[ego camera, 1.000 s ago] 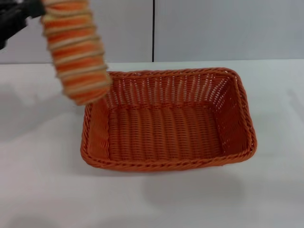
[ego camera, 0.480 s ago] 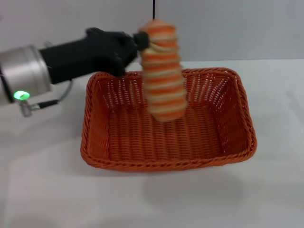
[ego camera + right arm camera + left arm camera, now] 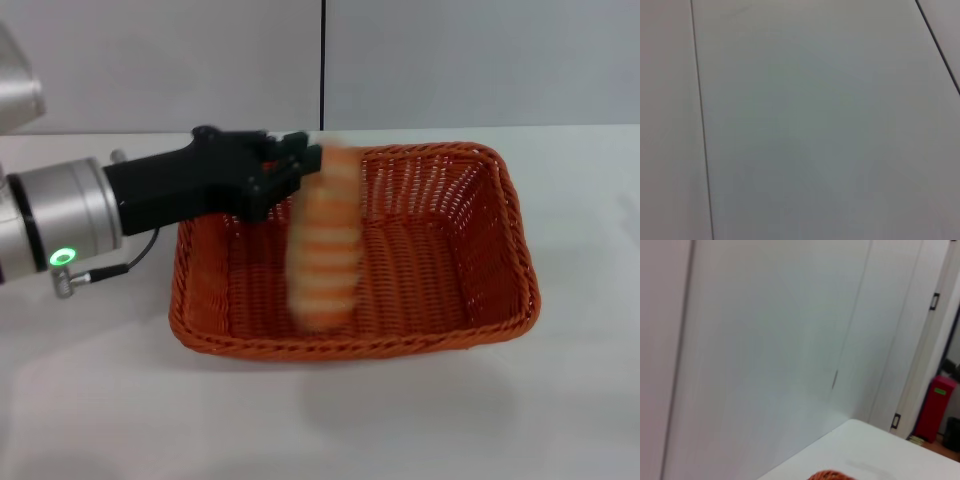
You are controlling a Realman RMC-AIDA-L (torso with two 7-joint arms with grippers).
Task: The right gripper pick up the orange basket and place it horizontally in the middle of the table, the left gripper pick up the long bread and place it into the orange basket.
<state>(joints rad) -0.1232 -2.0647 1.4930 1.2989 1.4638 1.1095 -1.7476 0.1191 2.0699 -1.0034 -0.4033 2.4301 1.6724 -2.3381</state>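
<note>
a: arm status? start from the left.

b: left tool [image 3: 300, 165] reaches in from the left over the left part of the orange basket [image 3: 500, 300], black fingers [image 3: 285, 178] pointing toward the middle. silver cuff behind it with a green light [image 3: 63, 257] lit.

a: pinching anything?

b: long bread [image 3: 325, 235] is right at the fingertips, upper end touching or just beside them. it hangs upright, lower end down inside the basket near the front rim. bread is smeared, so cannot tell if the fingers are pressed on it or spread.

a: bread touching the basket floor?

b: cannot tell, lower end blurs into the weave.

a: basket position?

b: sits flat on the white desk [image 3: 560, 420], long side across, about mid-desk in the head view. far right corner sits a bit further back than the left.

a: left wrist cam?

b: mostly white wall panels, a strip of desk [image 3: 860, 450], an orange sliver [image 3: 830, 475] at the frame edge, cannot tell which orange object it is. red bin-like object [image 3: 935, 407] far off by a doorway.

a: right tool?

b: not visible in any view. right wrist cam shows only a plain grey panel with seams.
</note>
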